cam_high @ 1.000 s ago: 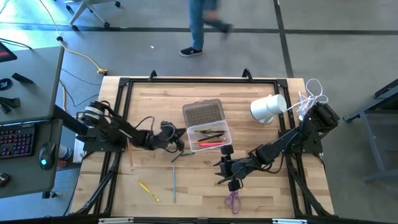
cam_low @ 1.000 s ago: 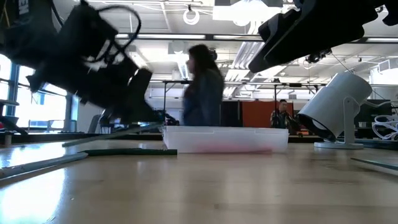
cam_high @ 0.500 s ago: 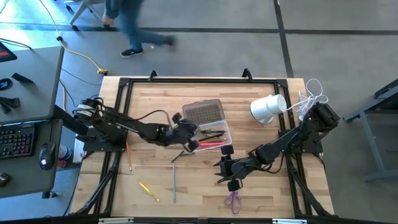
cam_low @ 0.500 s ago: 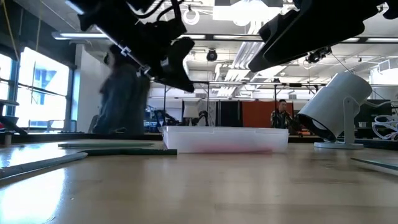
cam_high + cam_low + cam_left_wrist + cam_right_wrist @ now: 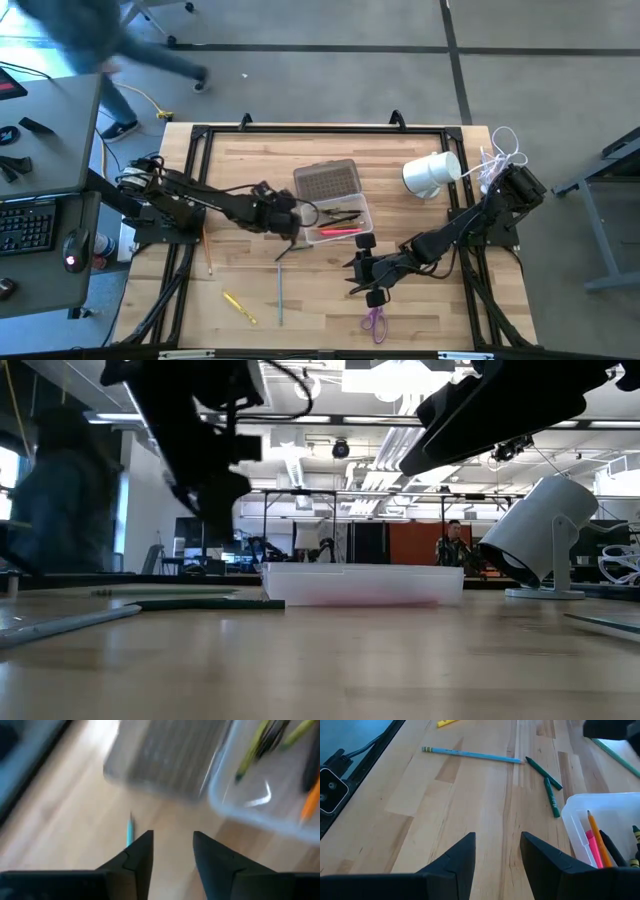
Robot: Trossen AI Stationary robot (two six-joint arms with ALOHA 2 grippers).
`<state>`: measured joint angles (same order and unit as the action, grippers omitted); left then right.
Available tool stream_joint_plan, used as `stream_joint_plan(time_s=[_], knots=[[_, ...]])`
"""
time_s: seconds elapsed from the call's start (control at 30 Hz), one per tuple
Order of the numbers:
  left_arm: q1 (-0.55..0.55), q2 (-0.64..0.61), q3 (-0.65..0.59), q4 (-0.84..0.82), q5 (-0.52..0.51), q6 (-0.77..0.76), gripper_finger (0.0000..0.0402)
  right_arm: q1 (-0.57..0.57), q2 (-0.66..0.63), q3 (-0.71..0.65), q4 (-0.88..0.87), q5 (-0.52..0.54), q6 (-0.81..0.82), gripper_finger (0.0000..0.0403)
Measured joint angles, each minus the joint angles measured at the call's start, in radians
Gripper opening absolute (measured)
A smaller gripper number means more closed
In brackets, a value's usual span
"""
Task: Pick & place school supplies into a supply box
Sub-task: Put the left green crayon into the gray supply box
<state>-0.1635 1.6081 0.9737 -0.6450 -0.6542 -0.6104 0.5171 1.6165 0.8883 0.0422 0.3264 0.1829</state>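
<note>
Now the left gripper (image 5: pixel 290 218), jaws apart and empty, hovers beside the clear plastic supply box (image 5: pixel 338 217), with the dark green crayons (image 5: pixel 292 247) just behind it, lying slantwise, nearer than the right gripper (image 5: pixel 362 270), also open.

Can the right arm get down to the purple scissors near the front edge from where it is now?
Probably yes. The right gripper hangs open and empty just behind the purple scissors, and only bare table lies between them. The left gripper is off by the supply box.
</note>
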Motion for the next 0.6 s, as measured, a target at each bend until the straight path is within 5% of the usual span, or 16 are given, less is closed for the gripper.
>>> stream_joint_plan(time_s=[0.13,0.4,0.6], knots=[[-0.021,-0.001,-0.034,-0.031,0.128,-0.126,0.0182,0.0,0.0,0.0,0.0,0.002,0.001,0.014],[-0.141,-0.001,-0.215,0.293,0.33,-0.158,0.0162,0.0,0.0,0.0,0.0,0.006,0.051,0.014],[-0.213,-0.002,-0.248,0.311,0.268,-0.239,0.0159,-0.02,0.027,0.001,0.095,0.163,0.021,0.014]])
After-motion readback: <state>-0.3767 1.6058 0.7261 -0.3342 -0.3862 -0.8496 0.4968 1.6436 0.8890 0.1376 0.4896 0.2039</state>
